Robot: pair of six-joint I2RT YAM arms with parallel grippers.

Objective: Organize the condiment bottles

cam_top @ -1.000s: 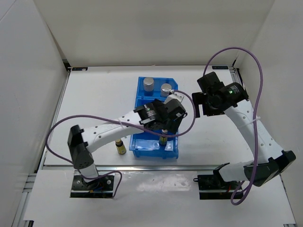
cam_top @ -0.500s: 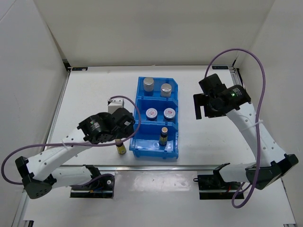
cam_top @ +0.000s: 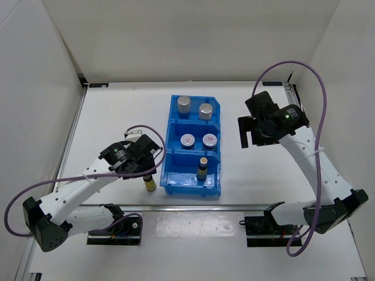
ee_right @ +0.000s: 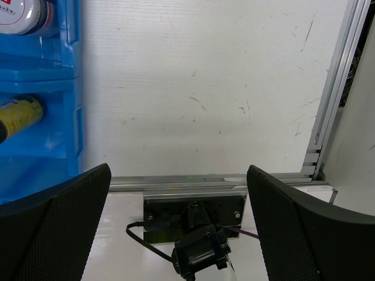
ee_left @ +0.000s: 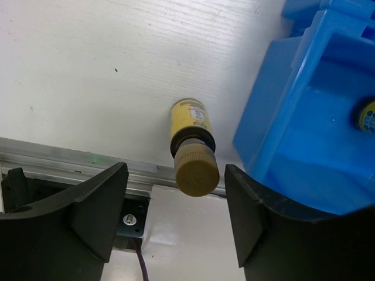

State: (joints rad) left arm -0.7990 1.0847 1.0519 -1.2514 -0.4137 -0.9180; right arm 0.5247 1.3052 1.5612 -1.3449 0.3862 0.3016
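Two silver-topped white cylinders (cam_top: 184, 103) (cam_top: 205, 110) stand in the back compartment of the blue bin (cam_top: 192, 186). Two white jars with red-marked lids (cam_top: 187, 140) (cam_top: 210, 140) sit in the middle compartment. One amber bottle (cam_top: 202, 168) stands in the front compartment. The other amber bottle (cam_top: 150, 183) stands on the table just left of the bin. My left gripper (cam_top: 146, 168) is open above it. In the left wrist view the bottle (ee_left: 192, 126) has its cap level with the open fingertips of the left gripper (ee_left: 174, 196), untouched. My right gripper (cam_top: 249, 132) is open and empty, right of the bin.
The bin's wall (ee_left: 293, 134) is close on the right of the table bottle. A metal rail (ee_left: 70, 161) runs along the near table edge behind it. The right wrist view shows the bin's right side (ee_right: 58, 134) and a rail (ee_right: 334, 99) on the right.
My left arm has pulled back from over the bin's front compartment and swung left. It now hovers open over the amber bottle on the table. The right arm has hardly moved.
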